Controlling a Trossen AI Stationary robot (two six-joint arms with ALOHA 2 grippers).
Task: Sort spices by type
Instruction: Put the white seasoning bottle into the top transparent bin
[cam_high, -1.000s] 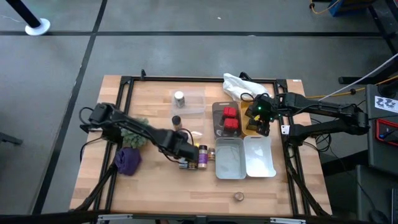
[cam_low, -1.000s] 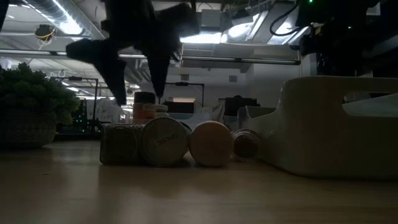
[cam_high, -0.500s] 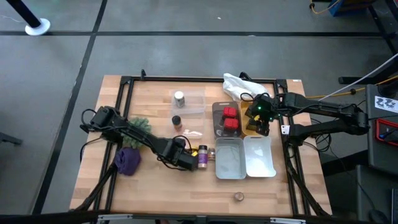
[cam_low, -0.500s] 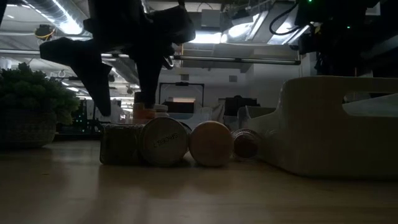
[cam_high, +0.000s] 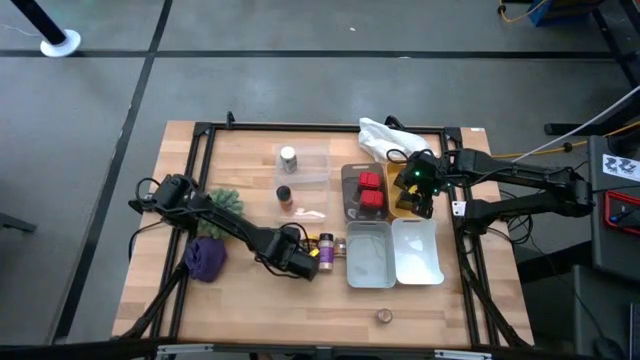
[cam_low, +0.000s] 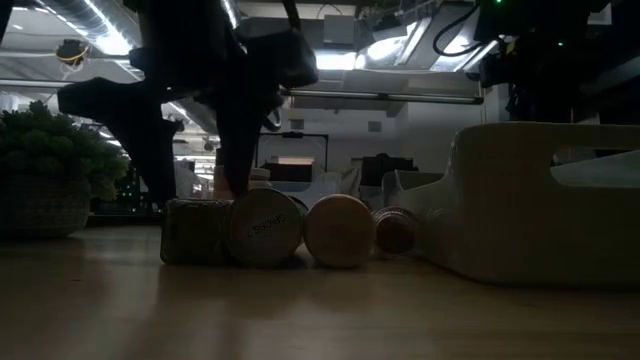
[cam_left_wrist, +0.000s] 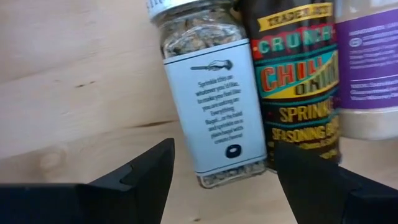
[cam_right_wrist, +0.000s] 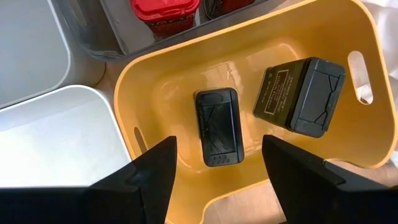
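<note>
Several spice jars (cam_high: 322, 244) lie side by side on the wood, round ends toward the near edge (cam_low: 265, 227). The left wrist view shows a white-label jar (cam_left_wrist: 211, 99), a chili jar (cam_left_wrist: 292, 93) and a purple-label jar (cam_left_wrist: 367, 68). My left gripper (cam_high: 306, 260) (cam_left_wrist: 224, 180) is open just above them, its fingers either side of the white-label jar's end without touching. My right gripper (cam_high: 420, 195) (cam_right_wrist: 214, 180) hangs open over the yellow bin (cam_right_wrist: 155, 93), which holds two dark rectangular tins (cam_right_wrist: 217, 127) (cam_right_wrist: 301, 96).
Red square tins (cam_high: 370, 190) sit in a grey tray. Two white trays (cam_high: 395, 270) lie near it. A silver-capped jar (cam_high: 288, 158), a dark-capped jar (cam_high: 284, 193) and a round tin (cam_high: 384, 316) stand apart. A purple cloth (cam_high: 206, 258), a plant (cam_high: 218, 205) and a white bag (cam_high: 385, 135) are nearby.
My left gripper has moved toward the near edge and down, until its fingers hang close over the row of lying jars. The jars have stayed in place. The right arm has kept still.
</note>
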